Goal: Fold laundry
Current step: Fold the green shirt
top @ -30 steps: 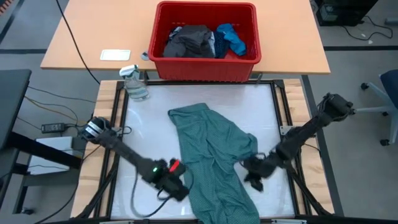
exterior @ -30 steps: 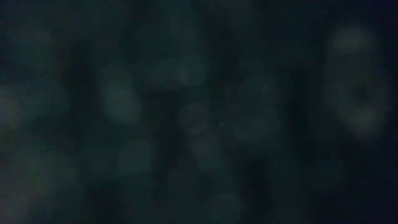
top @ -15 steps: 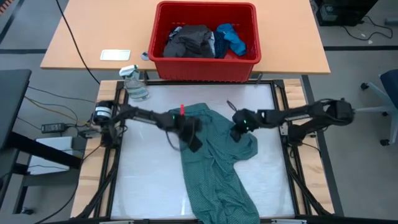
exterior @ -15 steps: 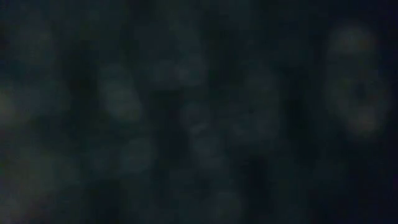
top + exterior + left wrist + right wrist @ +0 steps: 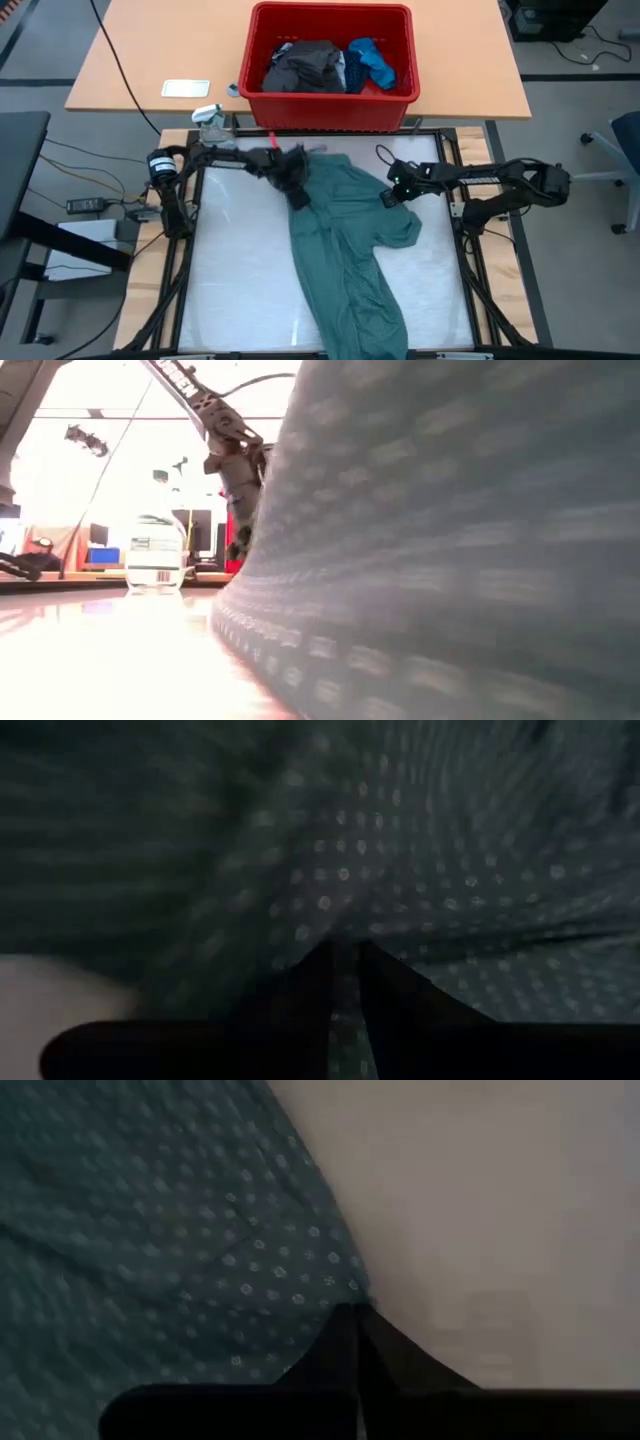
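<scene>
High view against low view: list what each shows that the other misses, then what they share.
Only the high view: the dark grey and blue garments in the red bin, the right gripper pinching the teal shirt's edge, and the white table whole. Only the low view: the room behind. Both: the shirt, the spray bottle, and the left gripper at the cloth.
</scene>
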You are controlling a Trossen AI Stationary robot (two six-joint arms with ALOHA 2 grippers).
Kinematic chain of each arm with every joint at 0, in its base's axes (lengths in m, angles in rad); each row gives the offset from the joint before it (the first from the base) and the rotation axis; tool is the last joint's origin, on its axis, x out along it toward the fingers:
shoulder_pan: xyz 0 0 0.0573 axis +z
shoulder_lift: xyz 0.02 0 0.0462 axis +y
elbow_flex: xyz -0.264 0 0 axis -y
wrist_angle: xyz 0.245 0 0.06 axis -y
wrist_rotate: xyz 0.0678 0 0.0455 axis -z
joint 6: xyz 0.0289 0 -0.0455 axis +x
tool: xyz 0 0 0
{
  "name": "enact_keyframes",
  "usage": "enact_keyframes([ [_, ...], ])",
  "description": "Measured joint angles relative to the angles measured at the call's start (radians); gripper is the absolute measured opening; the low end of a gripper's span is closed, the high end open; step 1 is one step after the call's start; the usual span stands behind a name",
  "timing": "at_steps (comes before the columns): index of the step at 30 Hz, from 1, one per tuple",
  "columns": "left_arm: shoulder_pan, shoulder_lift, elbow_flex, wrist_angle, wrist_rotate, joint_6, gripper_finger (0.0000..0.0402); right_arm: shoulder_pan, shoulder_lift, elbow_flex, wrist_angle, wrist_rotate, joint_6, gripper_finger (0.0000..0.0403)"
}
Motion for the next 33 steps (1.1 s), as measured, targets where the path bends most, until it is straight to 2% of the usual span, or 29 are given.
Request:
enact_keyframes([
  [3, 0.068, -0.007, 0.053, 0.039, 0.006, 0.102, 0.0059, -0.026, -0.021, 0.046, -0.046, 0.062, -0.006, 0.0003],
  [8, 0.165, -0.006, 0.119, 0.031, 0.081, 0.201, 0.0059, -0.046, -0.025, 0.124, -0.15, 0.072, -0.079, 0.0004],
  [11, 0.197, -0.009, 0.161, -0.025, 0.165, 0.2, 0.0059, -0.018, -0.029, 0.158, -0.148, -0.033, -0.167, 0.0004],
  [14, 0.185, -0.01, 0.184, -0.041, 0.283, 0.155, 0.0059, 0.03, -0.028, 0.17, -0.121, -0.159, -0.237, 0.0004],
  [17, 0.115, -0.011, 0.179, -0.036, 0.36, 0.078, 0.0059, 0.067, -0.015, 0.152, -0.12, -0.251, -0.285, 0.0004],
  [20, -0.003, -0.011, 0.172, -0.023, 0.367, 0.007, 0.0059, 0.085, -0.007, 0.101, -0.13, -0.268, -0.29, 0.0004],
  [23, -0.14, -0.011, 0.172, 0.07, 0.343, -0.087, 0.0059, 0.066, -0.007, 0.045, -0.154, -0.213, -0.279, 0.0004],
  [28, -0.297, 0.015, 0.172, 0.273, 0.209, -0.299, 0.0059, -0.04, -0.007, 0.027, -0.217, -0.023, -0.26, 0.0004],
  [33, -0.373, 0.101, 0.173, 0.302, 0.16, -0.522, 0.0053, -0.122, -0.018, 0.048, -0.235, -0.03, -0.397, 0.0004],
])
